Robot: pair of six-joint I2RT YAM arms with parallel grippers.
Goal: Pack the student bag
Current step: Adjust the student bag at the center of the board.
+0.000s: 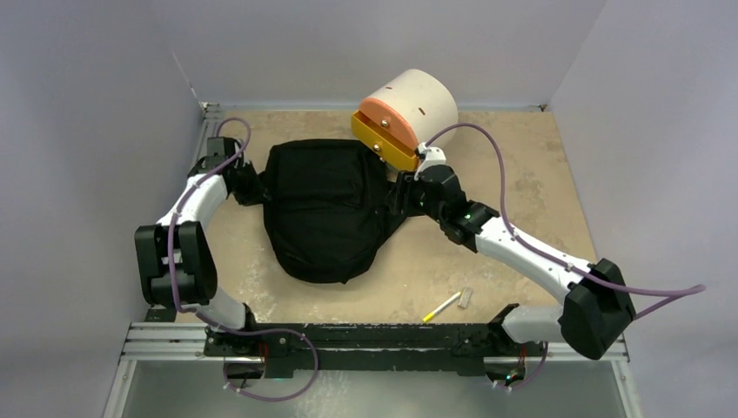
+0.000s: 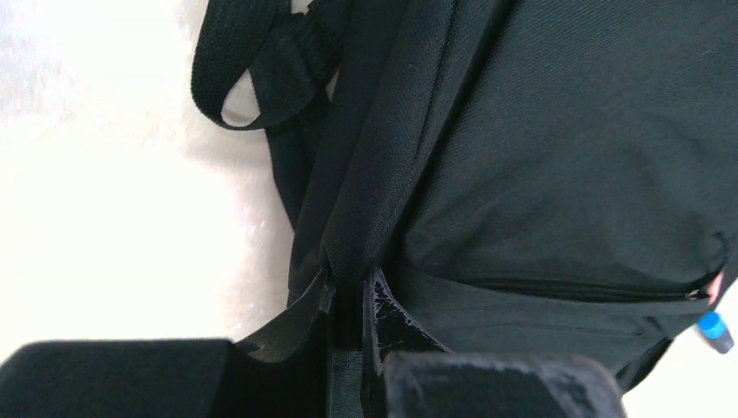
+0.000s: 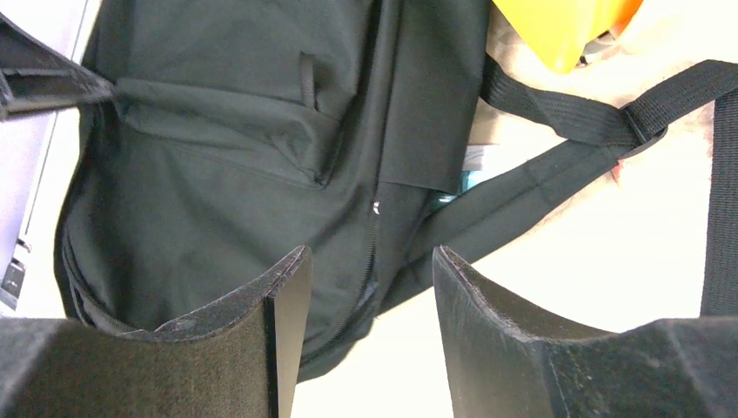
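Student bag (image 1: 326,213) lies flat on the counter (image 1: 531,183), between the two end effectors. The left end effector (image 2: 352,292) is pressed together on a ridge of the bag's black fabric, pinching it, with the bag spreading away ahead. The right end effector (image 3: 370,270) stands spread at the opposite side, and the bag's zipper shows between its fingers.

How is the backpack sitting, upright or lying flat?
Lying flat: in the top view the student bag spreads broadly across the table.
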